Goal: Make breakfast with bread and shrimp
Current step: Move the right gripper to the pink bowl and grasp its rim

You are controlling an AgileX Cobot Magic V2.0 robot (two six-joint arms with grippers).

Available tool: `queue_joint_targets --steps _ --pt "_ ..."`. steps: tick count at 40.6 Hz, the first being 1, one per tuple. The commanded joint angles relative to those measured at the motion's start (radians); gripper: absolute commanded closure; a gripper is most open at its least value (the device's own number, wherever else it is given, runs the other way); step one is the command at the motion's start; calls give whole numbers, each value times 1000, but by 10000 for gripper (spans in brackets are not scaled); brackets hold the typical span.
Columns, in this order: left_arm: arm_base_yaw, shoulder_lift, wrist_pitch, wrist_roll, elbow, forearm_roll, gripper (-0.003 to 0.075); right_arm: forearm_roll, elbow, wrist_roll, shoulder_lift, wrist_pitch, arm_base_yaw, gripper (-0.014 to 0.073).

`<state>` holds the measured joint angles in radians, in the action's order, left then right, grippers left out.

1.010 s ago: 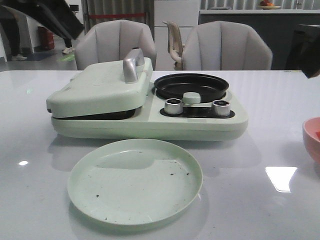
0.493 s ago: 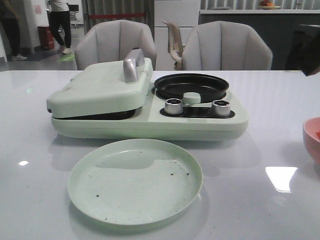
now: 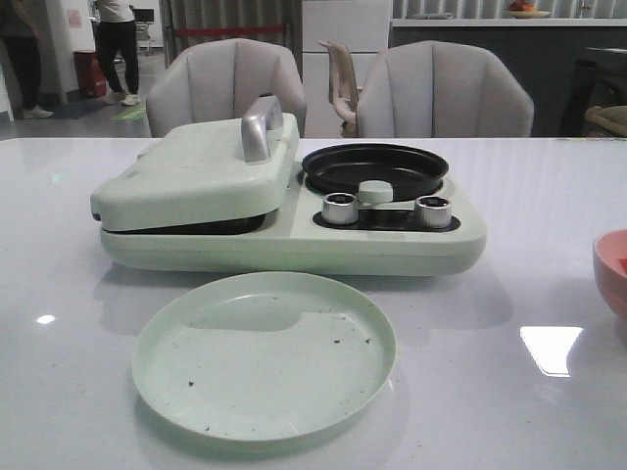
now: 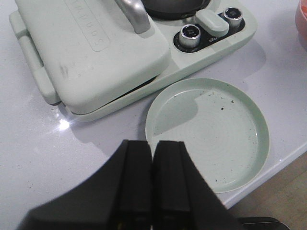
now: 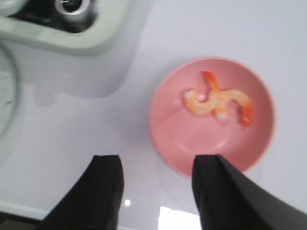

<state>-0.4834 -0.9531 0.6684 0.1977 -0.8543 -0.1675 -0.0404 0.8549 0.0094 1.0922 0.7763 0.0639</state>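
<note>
Currently your right hand (image 5: 156,184) is hovering fingers partly open above the pink bowl (image 5: 165,143), with the shrimp (image 5: 218,101) lying inside it. Your left hand (image 4: 152,179) is hanging with fingers pressed together, empty, over the table (image 4: 33,143) beside the green plate (image 4: 249,158) and breakfast maker (image 4: 91,52). Bread isn't visible.

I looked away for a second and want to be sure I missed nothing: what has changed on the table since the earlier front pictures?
On the table, nothing visibly moved. The dark shape at the far right edge of the front view has gone from sight, and people in the background stayed where they were. The breakfast maker with its lid shut, the empty green plate and the pink bowl stayed put.
</note>
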Motion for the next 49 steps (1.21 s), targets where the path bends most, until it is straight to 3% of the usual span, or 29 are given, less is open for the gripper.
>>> queue_joint_targets --steps 1,13,23,39,43,49 --pt "-8 15 -76 -8 -27 -13 619 -41 41 0 34 -77 -104 141" --pt "-8 15 -76 -8 -27 -13 619 -44 46 -1 216 -230 -260 141" --pt "-8 15 -76 -8 -27 -13 619 -117 96 -1 382 -280 -271 141" --pt "-8 15 -76 -8 -27 -13 619 -130 219 -1 611 -217 -271 143" --pt "-8 15 -76 -8 -27 -13 619 -130 240 -1 634 -176 -271 202" --pt "-8 15 -79 -8 -27 -13 619 -130 249 -1 636 -164 -271 400"
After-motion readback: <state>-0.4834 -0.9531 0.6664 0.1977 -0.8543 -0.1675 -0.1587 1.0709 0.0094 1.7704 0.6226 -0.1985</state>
